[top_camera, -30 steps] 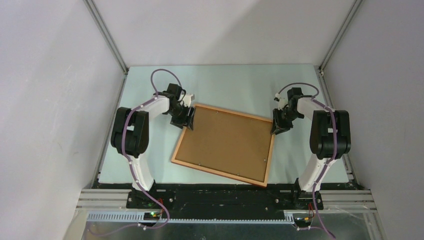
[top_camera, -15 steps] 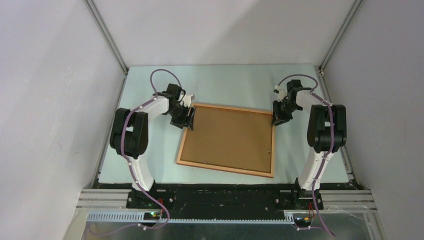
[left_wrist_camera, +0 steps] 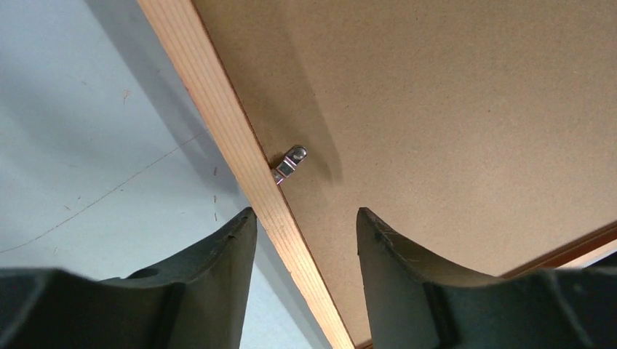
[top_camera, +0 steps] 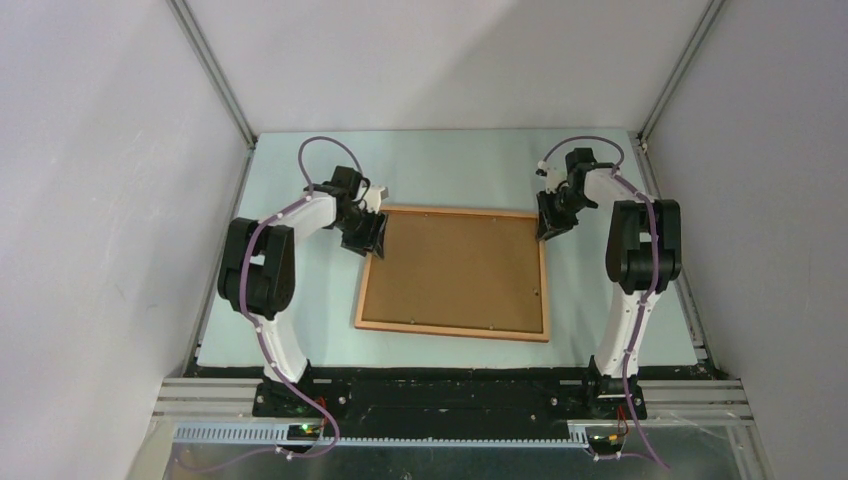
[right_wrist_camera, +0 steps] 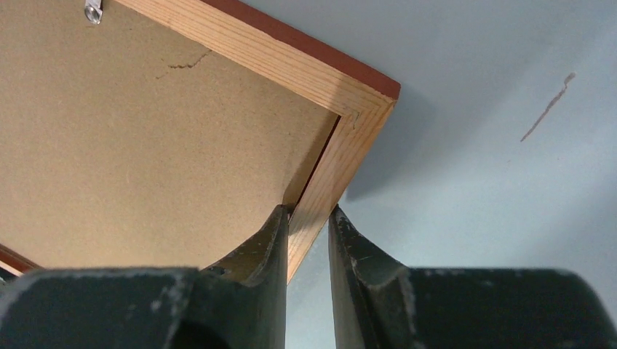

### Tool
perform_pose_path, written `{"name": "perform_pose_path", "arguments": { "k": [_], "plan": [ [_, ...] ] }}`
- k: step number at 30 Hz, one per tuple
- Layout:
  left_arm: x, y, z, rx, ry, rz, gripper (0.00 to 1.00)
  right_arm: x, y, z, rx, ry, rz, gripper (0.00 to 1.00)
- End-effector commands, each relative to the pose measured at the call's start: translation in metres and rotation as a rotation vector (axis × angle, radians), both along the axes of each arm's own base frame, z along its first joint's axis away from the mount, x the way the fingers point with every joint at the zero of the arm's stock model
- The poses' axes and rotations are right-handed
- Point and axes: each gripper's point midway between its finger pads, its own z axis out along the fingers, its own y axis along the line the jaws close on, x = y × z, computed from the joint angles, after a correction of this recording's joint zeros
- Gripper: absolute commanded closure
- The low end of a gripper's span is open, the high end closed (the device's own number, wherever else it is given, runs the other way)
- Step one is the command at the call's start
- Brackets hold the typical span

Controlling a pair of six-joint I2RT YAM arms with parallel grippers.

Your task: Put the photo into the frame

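The frame [top_camera: 450, 331] lies back side up on the table, with a brown backing board [top_camera: 455, 270] filling it. No photo shows in any view. My left gripper [top_camera: 372, 238] is at the frame's far-left corner. In the left wrist view it [left_wrist_camera: 305, 218] is open and straddles the left rail [left_wrist_camera: 225, 123], with a gap on each side. A small metal clip [left_wrist_camera: 289, 163] sits just ahead of it on the board. My right gripper [top_camera: 548, 225] is at the far-right corner. In the right wrist view it [right_wrist_camera: 309, 218] is shut on the right rail [right_wrist_camera: 342, 167], one finger over the backing board [right_wrist_camera: 145, 145].
The pale blue-green table [top_camera: 450, 170] is closed in by grey walls on three sides, with metal posts at the far corners. The arm bases stand along the near edge. Another metal clip [right_wrist_camera: 93, 11] sits on the board near the far rail.
My right gripper has moved away from the near edge with the right rail in it, swinging the frame anticlockwise until it lies nearly square to the table. The left arm has stayed at the far-left corner.
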Motion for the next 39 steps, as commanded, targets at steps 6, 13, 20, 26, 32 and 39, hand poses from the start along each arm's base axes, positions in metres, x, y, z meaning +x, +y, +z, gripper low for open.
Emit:
{"name": "perform_pose_path", "arguments": {
  "k": [6,13,20,26,32,39],
  "plan": [
    [0.000,-0.002,0.007,-0.027,-0.032,-0.004,0.57,0.005,0.021,0.018,0.040,-0.070,0.204,1.00],
    [-0.012,0.007,0.002,0.006,-0.028,-0.013,0.63,0.007,0.022,0.020,0.050,-0.069,0.200,0.97],
    [-0.023,0.008,0.004,0.002,-0.022,-0.013,0.70,0.012,0.016,0.027,0.055,-0.087,0.160,0.77],
    [-0.028,0.008,0.004,-0.004,-0.014,-0.007,0.75,0.009,0.010,0.034,0.061,-0.092,0.121,0.59],
    [-0.030,0.004,0.000,-0.026,0.005,0.004,0.77,-0.011,0.000,0.041,0.053,-0.104,0.088,0.39],
    [-0.033,0.002,-0.006,-0.042,0.024,0.012,0.77,-0.063,-0.003,0.037,0.035,-0.072,0.093,0.31]
  ]
}}
